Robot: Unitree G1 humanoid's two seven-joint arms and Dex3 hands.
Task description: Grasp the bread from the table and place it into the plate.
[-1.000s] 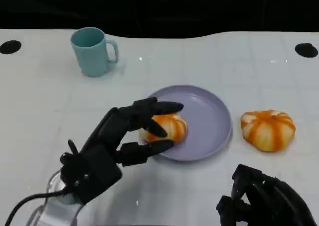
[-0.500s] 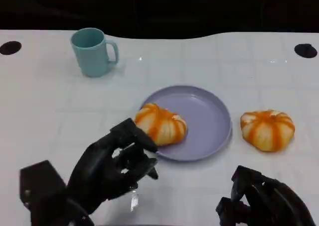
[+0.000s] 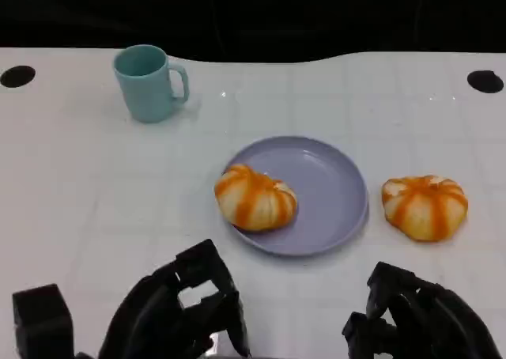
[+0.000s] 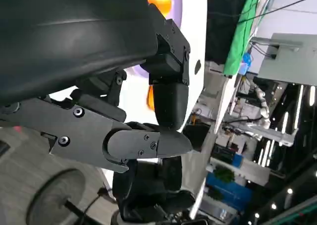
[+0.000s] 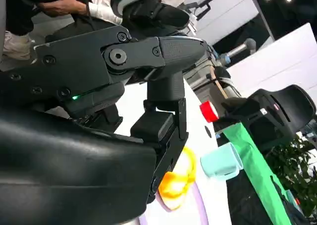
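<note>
Here, round glossy orange-striped bread [image 3: 255, 198] on smooth lilac plate [image 3: 336, 191]; both hands' fingers curled, holding nothing

Head view: illumination is even and bright on the white table [image 3: 95, 201], arriving from overhead. Small specular glints appear near the mug [image 3: 149, 82], with a soft reflection beneath it. Shadows are faint and short; the plate [image 3: 332, 193] casts a thin dark edge along its near rim. The background beyond the table is nearly black. Focus is adequate at centre; the left hand [image 3: 178, 315] and right hand [image 3: 415, 315] at the lower edge are slightly soft.

Wrist views: the close black shells are dark and low in detail. Bright ceiling lamps in the background produce point glare and streaks, and background items are soft.
</note>
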